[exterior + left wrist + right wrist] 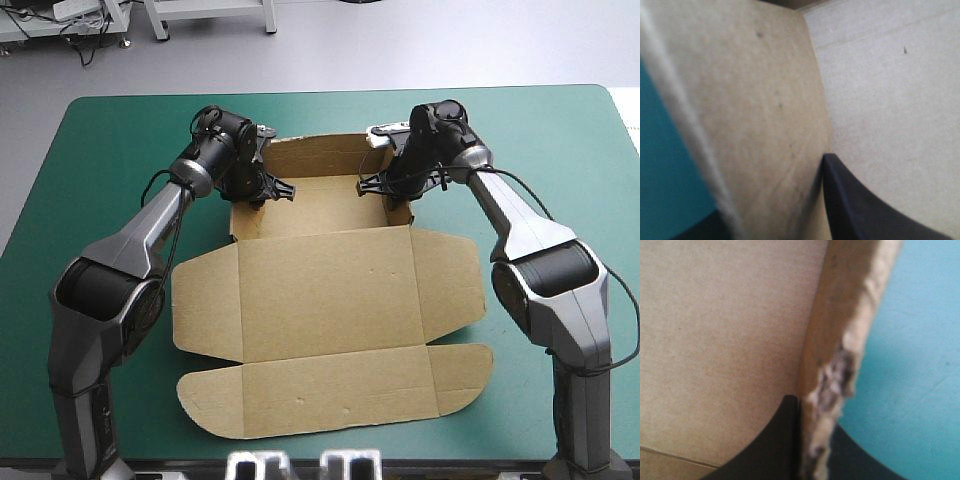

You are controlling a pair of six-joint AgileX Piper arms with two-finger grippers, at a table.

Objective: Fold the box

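Note:
The brown box [330, 290] lies mid-table as an open tray at its far end, with the lid and its flaps flat toward the near edge. My left gripper [258, 190] is shut on the tray's left wall [755, 115]; one black finger [855, 200] is inside and the other shows dark outside the wall. At the opposite side my right gripper [392, 192] is shut on the right wall [840, 340], whose top edge is torn and frayed. Its inner finger [775, 440] rests against the tray floor side.
The teal-green table [100, 150] shows bare cover to the left, to the right and beyond the tray. The lid's rounded front flap [330, 395] reaches close to the table's near edge.

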